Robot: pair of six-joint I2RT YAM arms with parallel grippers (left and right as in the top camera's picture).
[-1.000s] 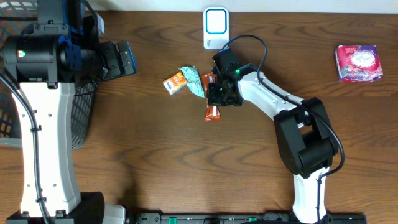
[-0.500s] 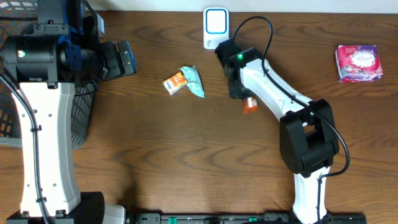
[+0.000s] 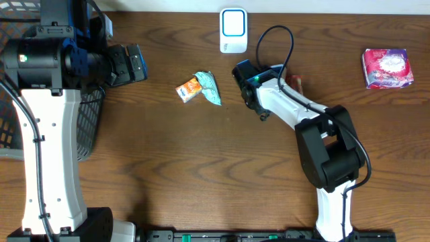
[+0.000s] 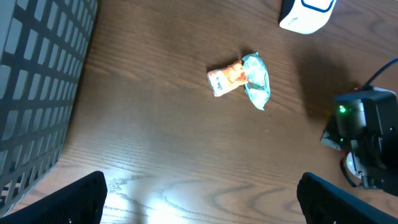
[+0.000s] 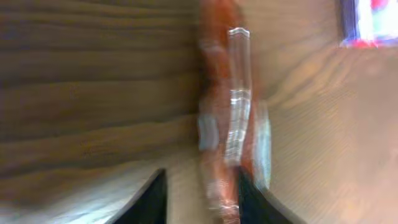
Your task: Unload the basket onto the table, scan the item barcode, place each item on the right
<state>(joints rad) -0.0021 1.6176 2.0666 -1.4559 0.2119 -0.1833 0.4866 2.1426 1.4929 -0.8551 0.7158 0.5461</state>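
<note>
- Task item: a long, glossy orange-red foil packet (image 5: pixel 221 93) lies in the gap of the right pincer (image 5: pixel 200 186). In the overhead view only a red sliver shows beside the right arm (image 3: pixel 289 104), right of the bench's middle and towards the far edge.
- Right pincer: the two dark fingers (image 5: pixel 152 199) stand apart with the packet between them, closer to the right-hand one. The wrist view is smeared, so I cannot tell whether they bear on the packet or stand clear of it.
- Governing relation: the packet's long axis runs lengthwise down the gap, in line with the pincer's reach. The white box-shaped scanner with a blue-outlined window (image 3: pixel 233 30) stands at the far edge, to the left of the packet and near it. In my judgement the packet must travel left and towards the far edge to face that window.
- Nearer arm: the right, plainly. The left pincer (image 4: pixel 202 186) hangs wide open and empty, well apart, at the left side.
- Barcode: not discernible on the packet.
- Container: a grey slotted plastic basket (image 4: pixel 37 93) sits at the left edge. No contents can be made out, and the left arm (image 3: pixel 50 134) hides most of it from above.
- Other stock: a small orange packet (image 3: pixel 189 89) and a teal packet (image 3: pixel 209 89) lie touching mid-bench, and a purple-pink packet (image 3: pixel 385 67) lies near the right edge.
</note>
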